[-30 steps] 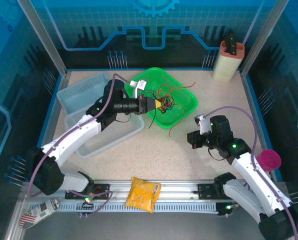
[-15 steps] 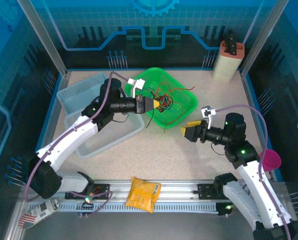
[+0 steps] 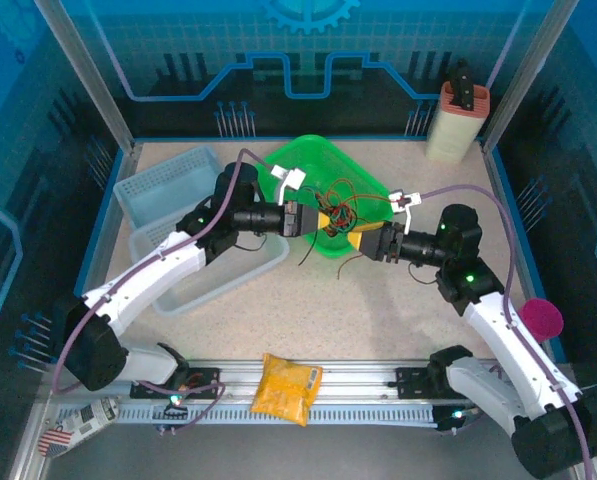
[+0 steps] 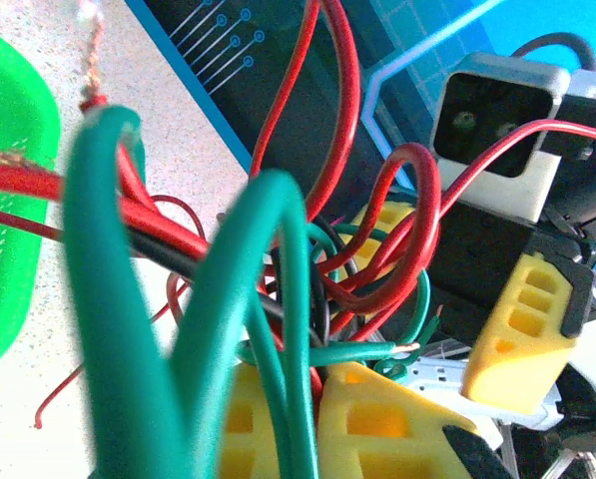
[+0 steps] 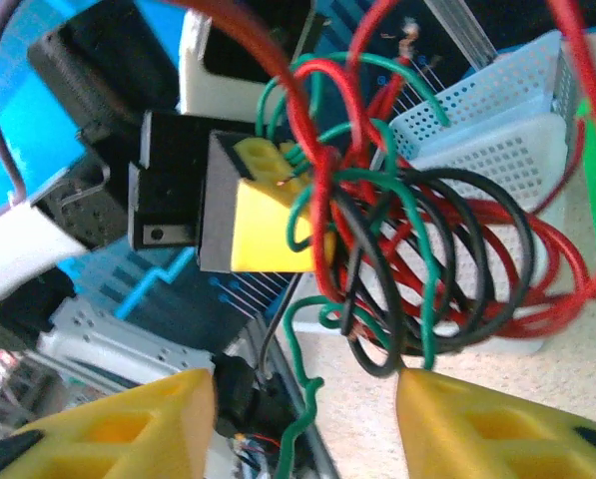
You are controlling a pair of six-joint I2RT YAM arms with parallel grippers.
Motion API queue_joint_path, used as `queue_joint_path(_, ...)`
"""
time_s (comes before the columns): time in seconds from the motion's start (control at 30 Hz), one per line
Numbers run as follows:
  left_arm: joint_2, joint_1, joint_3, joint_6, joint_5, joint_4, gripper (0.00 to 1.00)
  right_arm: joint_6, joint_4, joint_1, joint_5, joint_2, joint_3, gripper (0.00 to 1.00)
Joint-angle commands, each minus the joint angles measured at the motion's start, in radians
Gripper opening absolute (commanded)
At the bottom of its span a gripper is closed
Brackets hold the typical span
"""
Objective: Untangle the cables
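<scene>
Cables (image 3: pixel 335 207) are bunched in one knot, lifted over the near part of the green basket (image 3: pixel 370 190). A few loose tails hang toward the desk (image 3: pixel 398 320). Left hand (image 3: pixel 323 218) pinches the knot from the left, with wires running between its yellow pads. Right hand (image 3: pixel 355 240) faces it from the right, fingers (image 5: pixel 108 424) about half open, nothing gripped. In the right wrist view the knot hangs just ahead of the gap between them.

Mix is red, dark green and black loops wound through each other. Red makes the big outer loops; green and black thread the middle.

Handling, my read: very light, limp but springy, insulation slick. Loops will hold their curl and snag, so a hard pull likely tightens the knot. Bare stranded ends look fragile, don't clamp there.

Where to grab: a single strand at the outer edge of the bunch, best a red outer loop on the right side, well apart from left's pinch. Close on that wire alone, then draw slowly away from left. Risk: thin wire slips the pads, or two strands get caught together.
</scene>
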Motion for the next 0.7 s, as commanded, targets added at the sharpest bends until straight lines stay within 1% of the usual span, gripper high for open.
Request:
queue_joint_path(0.0, 0.002, -0.007, -0.011, 0.028, 0.026, 0.020, 0.00, 0.006, 0.039, 0.015, -0.018, -0.007, 0.036, 0.30)
queue_joint_path(0.13, -0.003, -0.008, -0.009, 0.003, 0.000, 0.034, 0.00, -0.060, -0.057, 0.018, 0.005, -0.029, 0.035, 0.07)
queue_joint_path(0.2, -0.002, -0.006, -0.001, -0.014, -0.033, 0.029, 0.00, -0.110, -0.123, 0.019, 0.023, -0.041, 0.036, 0.00)
queue_joint_path(0.3, -0.004, -0.002, 0.014, -0.044, -0.079, 0.034, 0.00, -0.202, -0.242, 0.019, 0.074, -0.063, 0.030, 0.00)
queue_joint_path(0.47, -0.013, 0.020, 0.033, -0.085, -0.086, 0.085, 0.00, -0.366, -0.471, 0.017, 0.210, -0.072, 0.018, 0.00)
queue_joint_path(0.53, -0.020, 0.042, 0.038, -0.083, -0.092, 0.094, 0.00, -0.393, -0.548, 0.011, 0.279, -0.058, 0.012, 0.00)
queue_joint_path(0.67, -0.024, 0.088, 0.043, -0.107, -0.083, 0.106, 0.00, -0.405, -0.656, -0.001, 0.367, -0.003, 0.020, 0.00)
